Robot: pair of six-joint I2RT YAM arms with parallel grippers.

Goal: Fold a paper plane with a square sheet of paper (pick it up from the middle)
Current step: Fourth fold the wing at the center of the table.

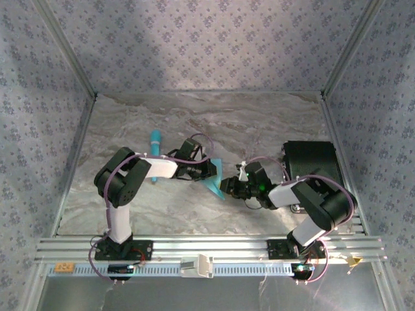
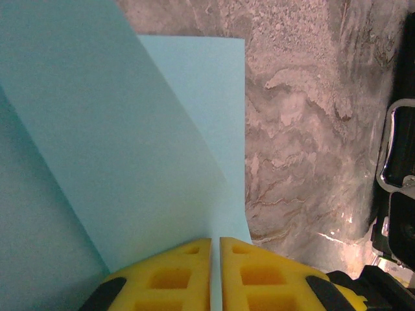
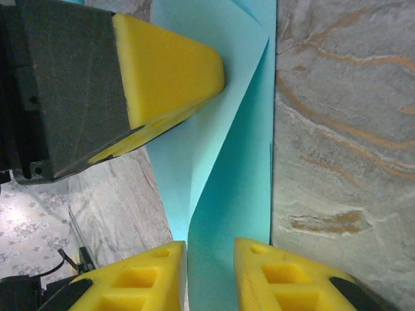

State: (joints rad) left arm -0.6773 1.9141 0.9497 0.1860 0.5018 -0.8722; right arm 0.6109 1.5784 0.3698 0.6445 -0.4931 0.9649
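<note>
The light cyan sheet of paper (image 1: 213, 186) lies folded on the marble table, between the two grippers at the table's middle. My left gripper (image 1: 206, 172) is shut on it. In the left wrist view its yellow fingertips (image 2: 215, 241) pinch the paper (image 2: 130, 129), whose layers overlap along a diagonal edge. My right gripper (image 1: 231, 188) faces it from the right. In the right wrist view its jaws (image 3: 211, 243) stand apart with a creased flap of the paper (image 3: 227, 168) running through the gap. The left gripper's yellow finger (image 3: 168, 71) shows at the upper left there.
A slim turquoise stick (image 1: 155, 155) lies on the table behind the left arm. A black box (image 1: 311, 165) sits at the right, beside the right arm; its metal-edged side (image 2: 399, 149) shows in the left wrist view. Patterned walls enclose three sides.
</note>
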